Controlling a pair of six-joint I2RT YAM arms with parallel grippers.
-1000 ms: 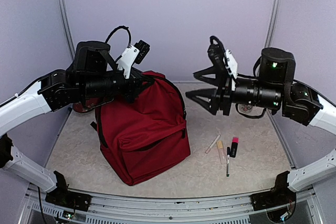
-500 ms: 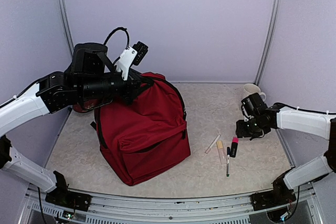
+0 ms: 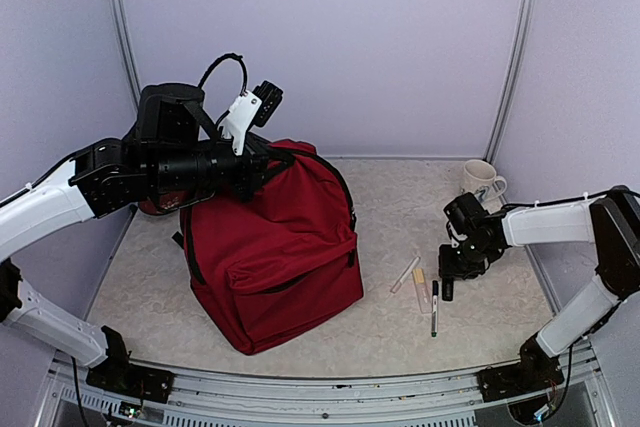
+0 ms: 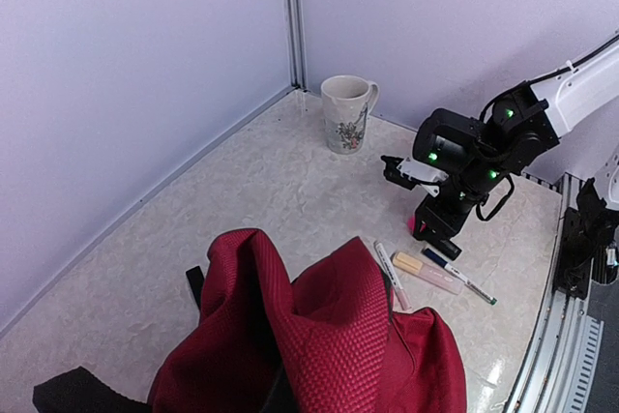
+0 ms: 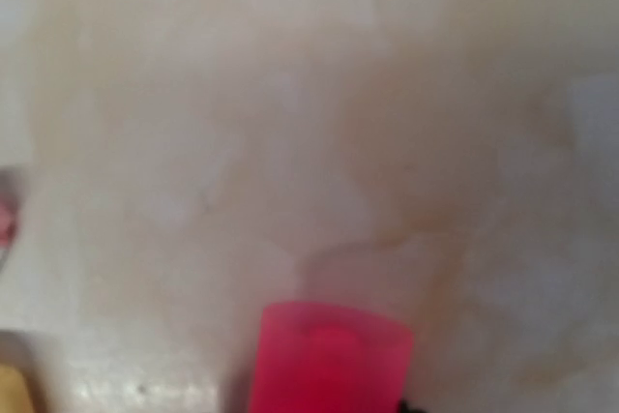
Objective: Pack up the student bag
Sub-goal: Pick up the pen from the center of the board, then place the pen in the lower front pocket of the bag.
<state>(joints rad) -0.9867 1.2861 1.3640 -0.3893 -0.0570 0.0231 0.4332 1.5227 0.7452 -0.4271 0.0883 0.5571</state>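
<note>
The student bag [image 3: 275, 257] is a large dark-red backpack standing on the table left of centre. My left gripper [image 3: 272, 159] is shut on the fabric at its top and holds it up. In the left wrist view the bunched red fabric [image 4: 329, 326] hides the fingers. My right gripper [image 3: 447, 277] is down at the table over a pink highlighter [image 3: 447, 287], which it straddles with its jaws apart. The pink cap [image 5: 329, 360] fills the bottom of the right wrist view, with no fingers showing.
A clear pen [image 3: 405, 275], a yellow highlighter [image 3: 420, 283] and a thin marker [image 3: 434, 312] lie just left of the right gripper. A white mug [image 3: 481, 180] stands at the back right. Walls close in on three sides.
My right arm has swung from mid-air above the table down and to the right, onto the pink highlighter. The left arm and the bag have not moved.
</note>
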